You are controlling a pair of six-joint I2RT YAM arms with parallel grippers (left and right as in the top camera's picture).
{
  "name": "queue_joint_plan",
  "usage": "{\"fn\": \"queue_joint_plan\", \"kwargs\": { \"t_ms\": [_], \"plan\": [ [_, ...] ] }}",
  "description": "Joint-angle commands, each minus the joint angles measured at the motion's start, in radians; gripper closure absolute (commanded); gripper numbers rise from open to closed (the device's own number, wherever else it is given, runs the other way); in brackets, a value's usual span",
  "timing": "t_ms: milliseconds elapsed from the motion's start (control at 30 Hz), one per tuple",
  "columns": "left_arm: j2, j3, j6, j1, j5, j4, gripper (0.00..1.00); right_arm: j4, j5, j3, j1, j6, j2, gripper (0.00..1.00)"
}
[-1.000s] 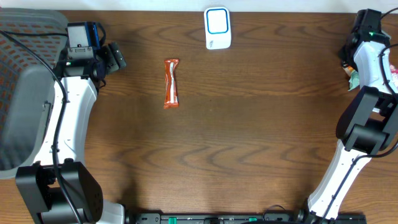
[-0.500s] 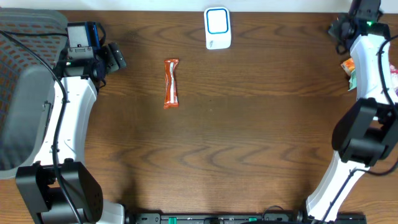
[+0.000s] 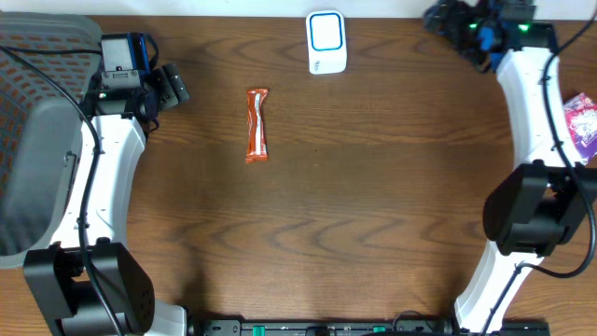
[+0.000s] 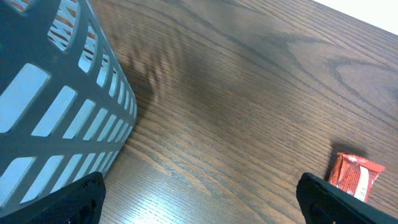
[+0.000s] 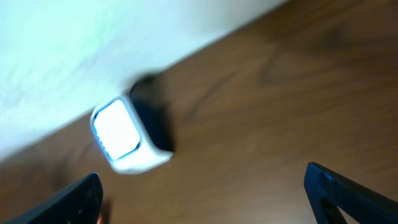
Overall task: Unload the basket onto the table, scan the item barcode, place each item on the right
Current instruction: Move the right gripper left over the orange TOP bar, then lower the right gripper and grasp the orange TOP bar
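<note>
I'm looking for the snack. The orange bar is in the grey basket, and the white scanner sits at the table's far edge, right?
No. The bar lies on the table, outside the basket; the overhead view shows it. The scanner does sit at the far edge.

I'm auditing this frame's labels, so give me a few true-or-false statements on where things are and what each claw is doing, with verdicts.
1. The snack bar lies on the table, in neither claw. True.
2. The left claw is shut on the bar. False: it is open, empty and apart from the bar.
3. The scanner stands near the table's far edge. True.
4. The right claw holds a purple packet. False: it is open and empty; the purple packet lies at the overhead view's right edge.
5. The basket is beside the right arm. False: the basket is on the left arm's side.
</note>
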Motion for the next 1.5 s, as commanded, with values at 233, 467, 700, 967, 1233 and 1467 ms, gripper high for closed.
{"fn": "queue_joint_plan", "kwargs": {
  "t_ms": [233,467,700,967,1233,1467],
  "plan": [
    [0.005,0.005,-0.009,0.005,-0.009,-0.003,0.02,-0.046,-0.055,-0.002,0.185,-0.001,0.006,0.01],
    [0.005,0.005,-0.009,0.005,-0.009,-0.003,0.02,-0.033,-0.007,-0.002,0.305,0.000,0.036,0.01],
    [0.005,0.005,-0.009,0.005,-0.009,-0.003,0.02,-0.009,-0.004,-0.002,0.412,0.000,0.093,0.09],
    [0.005,0.005,-0.009,0.005,-0.009,-0.003,0.02,-0.004,-0.004,-0.002,0.499,0.000,0.137,0.22],
    [0.005,0.005,-0.009,0.005,-0.009,-0.003,0.02,-0.005,0.048,-0.002,0.575,0.000,0.200,0.24],
    [0.005,0.005,-0.009,0.005,-0.009,-0.003,0.02,0.000,0.053,-0.002,0.599,0.000,0.225,0.14]
  ]
}}
